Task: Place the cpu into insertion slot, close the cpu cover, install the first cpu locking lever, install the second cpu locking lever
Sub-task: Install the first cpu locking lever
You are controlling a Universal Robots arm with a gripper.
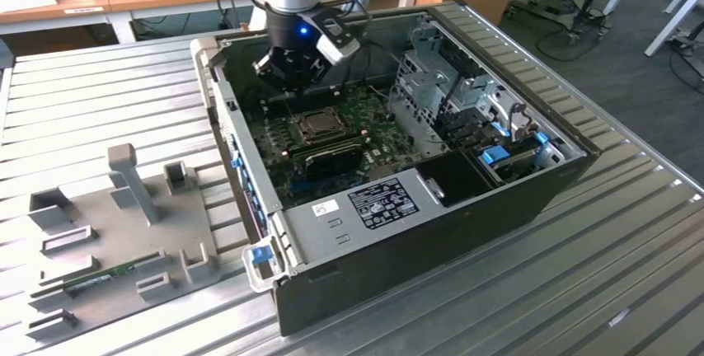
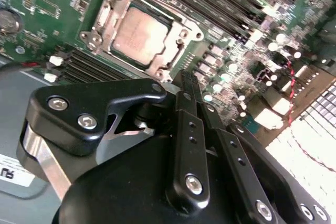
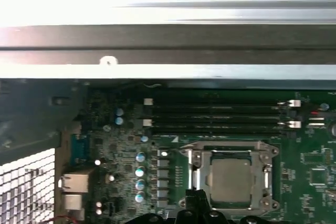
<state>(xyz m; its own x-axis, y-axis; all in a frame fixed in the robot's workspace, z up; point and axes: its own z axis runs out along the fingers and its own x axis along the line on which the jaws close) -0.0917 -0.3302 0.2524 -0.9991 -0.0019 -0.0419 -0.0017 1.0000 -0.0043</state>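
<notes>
The cpu (image 2: 137, 35) lies flat in the insertion slot (image 1: 319, 123), its pale face showing through the window of the cpu cover (image 2: 173, 51). That silver cover is down over the chip, also seen in the first wrist view as cpu (image 3: 231, 179) and cover (image 3: 231, 148). A thin metal bar (image 3: 192, 174) runs along one side of the frame; I cannot tell whether the locking levers are latched. My gripper (image 1: 288, 84) hangs above the board just off the slot's edge, shut and holding nothing, its black tips (image 2: 188, 82) clear of the frame.
The slot sits inside an open computer case (image 1: 231, 92) on a slatted metal table. Long black memory slots (image 3: 215, 114) flank it. A grey drive cage (image 1: 440, 76) rises on the exterior view's right. A grey fixture plate (image 1: 121, 232) lies at the exterior view's left.
</notes>
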